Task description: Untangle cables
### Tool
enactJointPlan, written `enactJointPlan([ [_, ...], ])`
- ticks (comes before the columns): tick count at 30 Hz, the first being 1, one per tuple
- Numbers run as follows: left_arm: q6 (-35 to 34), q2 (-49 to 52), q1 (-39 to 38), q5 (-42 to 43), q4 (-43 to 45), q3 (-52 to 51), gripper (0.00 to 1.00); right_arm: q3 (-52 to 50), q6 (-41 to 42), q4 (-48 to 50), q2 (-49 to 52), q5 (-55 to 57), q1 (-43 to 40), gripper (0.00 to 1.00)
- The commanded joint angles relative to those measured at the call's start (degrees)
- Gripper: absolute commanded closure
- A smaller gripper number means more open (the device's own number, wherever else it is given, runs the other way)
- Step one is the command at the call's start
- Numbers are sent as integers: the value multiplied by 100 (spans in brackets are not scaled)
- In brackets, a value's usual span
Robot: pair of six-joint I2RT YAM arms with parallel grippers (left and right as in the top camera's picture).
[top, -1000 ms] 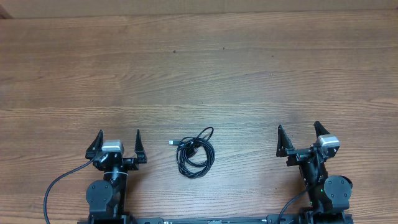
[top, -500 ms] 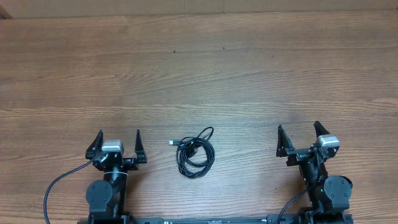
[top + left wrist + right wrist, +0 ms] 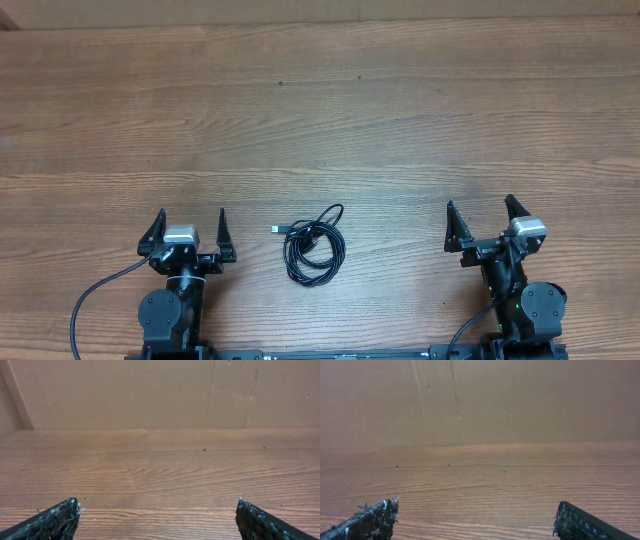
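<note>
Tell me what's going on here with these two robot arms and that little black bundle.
Nothing is being handled yet. A coiled bundle of thin black cables lies on the wooden table, between the two arms. The left arm and the right arm sit on either side of it near the table's near edge. Both have their jaws wide open and empty, and neither touches the cables. The untangling has not started.
</note>
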Motion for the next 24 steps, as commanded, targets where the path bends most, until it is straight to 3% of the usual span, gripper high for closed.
enactJointPlan([
  [1,107,-50,35,-55,0,-22,0,-59,13,17,-57,50,26,0],
  [13,103,-50,35,-50,28,-22,0,-59,13,20,-57,50,26,0],
  [18,-328,-50,35,-55,-9,15,0,-59,15,20,-57,50,26,0],
  [24,-365,-50,35,-52,-391,229,1,-59,13,17,-57,50,26,0],
])
